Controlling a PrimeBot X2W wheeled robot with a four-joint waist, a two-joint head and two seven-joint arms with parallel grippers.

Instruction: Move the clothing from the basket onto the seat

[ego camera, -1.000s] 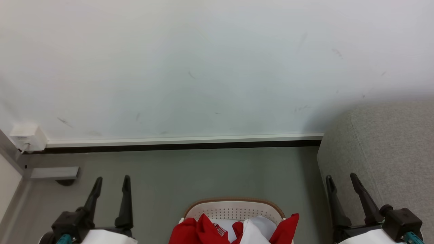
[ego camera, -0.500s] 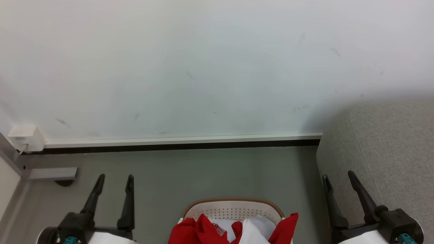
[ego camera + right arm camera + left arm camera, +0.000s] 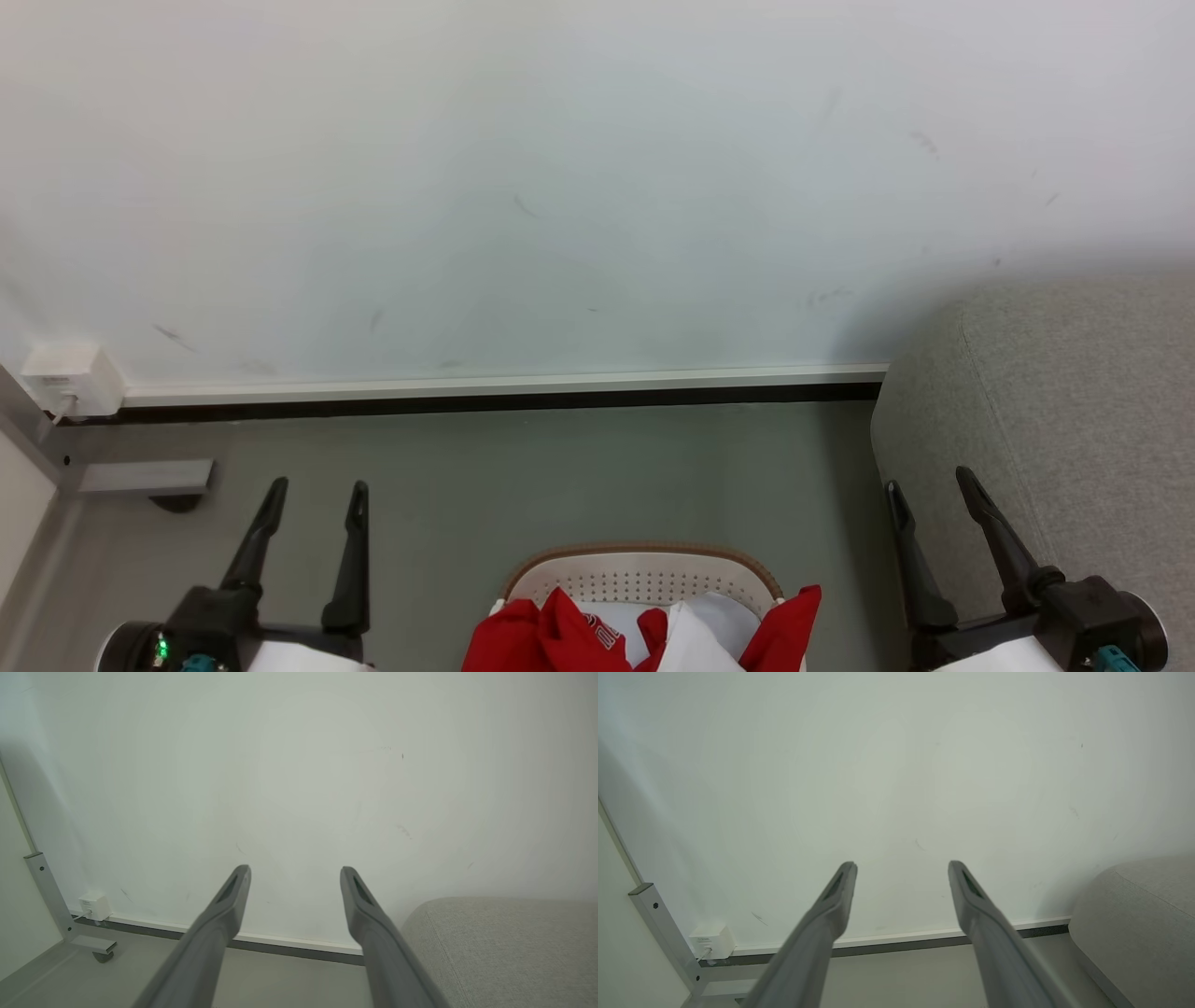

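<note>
Both grippers are empty and spread wide: the left gripper (image 3: 318, 485) sits low at the left and the right gripper (image 3: 926, 479) low at the right, fingers pointing toward the wall and touching nothing. Between them lies the clothing (image 3: 551, 635), heaped in the basket (image 3: 644, 583) at the bottom middle of the head view. Its red folds are piled in the basket, one panel carries lettering, and a pale cloth (image 3: 700, 639) is tucked among them. The basket stands on the grey floor (image 3: 560, 467), its near part cut off by the frame, so how much it holds cannot be told. The seat (image 3: 1074, 401) rises just to the basket's right, close behind the right gripper — a placement that, I judge, gives the right arm the shorter carry. All the clothing I can see is in the basket, so the task looks to be at its start; the open fingers on either side read as readiness to reach down into the pile. Beyond are the skirting (image 3: 504, 385), the pale wall (image 3: 560, 187), and a small white box (image 3: 70, 378) by a metal foot (image 3: 145, 476) at the far left.
</note>
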